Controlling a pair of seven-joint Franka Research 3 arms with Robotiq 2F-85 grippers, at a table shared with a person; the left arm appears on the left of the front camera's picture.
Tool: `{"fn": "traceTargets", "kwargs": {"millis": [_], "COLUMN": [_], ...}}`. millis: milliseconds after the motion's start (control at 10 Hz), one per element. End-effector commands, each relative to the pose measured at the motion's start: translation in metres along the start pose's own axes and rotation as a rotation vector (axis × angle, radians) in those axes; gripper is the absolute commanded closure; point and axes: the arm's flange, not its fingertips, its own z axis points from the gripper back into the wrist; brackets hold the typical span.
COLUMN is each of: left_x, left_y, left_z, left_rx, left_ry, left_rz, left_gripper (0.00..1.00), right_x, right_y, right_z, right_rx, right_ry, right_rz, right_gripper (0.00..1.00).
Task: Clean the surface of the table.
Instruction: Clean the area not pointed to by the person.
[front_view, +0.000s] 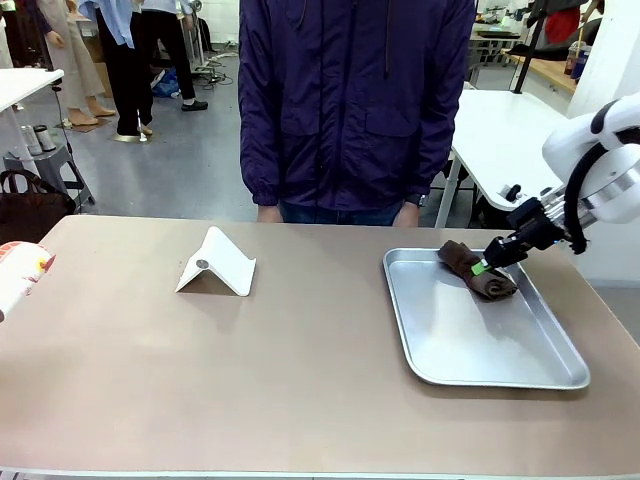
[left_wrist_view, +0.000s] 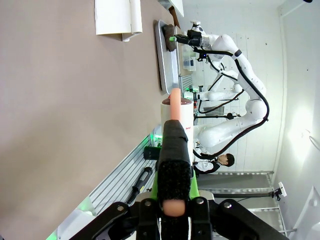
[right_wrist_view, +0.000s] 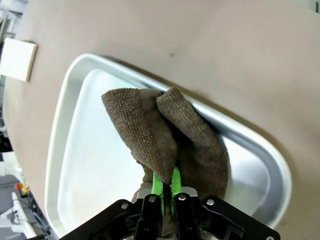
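The beige-brown table (front_view: 300, 390) carries a shiny metal tray (front_view: 470, 345) at the right. A crumpled brown cloth (front_view: 497, 285) lies in the tray's far corner, partly over the rim. My right gripper (front_view: 483, 266) is shut on the cloth (right_wrist_view: 150, 130), its green pads pinching a fold just above the tray (right_wrist_view: 90, 150). My left gripper (left_wrist_view: 175, 131) is off the table's left edge, shut on a white bottle (left_wrist_view: 178, 116) with a peach-coloured part. That bottle (front_view: 20, 272) pokes in at the left edge of the front view.
A white folded stand (front_view: 215, 265) sits on the left half of the table, toward the far side. A person in a dark jacket (front_view: 350, 100) stands at the far edge with both hands down. White-topped tables stand behind.
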Motion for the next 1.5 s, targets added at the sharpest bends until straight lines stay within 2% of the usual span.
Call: {"fn": "traceTargets", "kwargs": {"millis": [0, 400, 700, 1000, 1100, 1400], "left_x": [0.002, 0.002, 0.002, 0.002, 0.002, 0.002], "left_y": [-0.004, -0.004, -0.004, -0.004, -0.004, -0.004], "left_z": [0.001, 0.001, 0.001, 0.001, 0.001, 0.001], "left_rx": [-0.016, -0.016, -0.016, -0.016, -0.016, -0.016], "left_ry": [-0.017, -0.017, -0.017, -0.017, -0.017, -0.017], "left_rz": [0.001, 0.001, 0.001, 0.001, 0.001, 0.001], "left_gripper": [0.78, 0.78, 0.78, 0.78, 0.78, 0.78], "right_x": [-0.013, -0.033, -0.046, -0.082, -0.098, -0.149], "right_y": [-0.001, -0.003, 0.005, 0.029, 0.041, 0.068], "right_z": [0.021, 0.058, 0.069, 0.094, 0.102, 0.126], "right_rx": [0.062, 0.536, 0.767, 1.0, 1.048, 1.041], "right_ry": [0.006, -0.165, -0.23, -0.307, -0.294, -0.302], "right_rz": [-0.027, 0.018, 0.03, 0.043, 0.035, -0.043], "right_gripper": [0.93, 0.93, 0.93, 0.93, 0.93, 0.93]}}
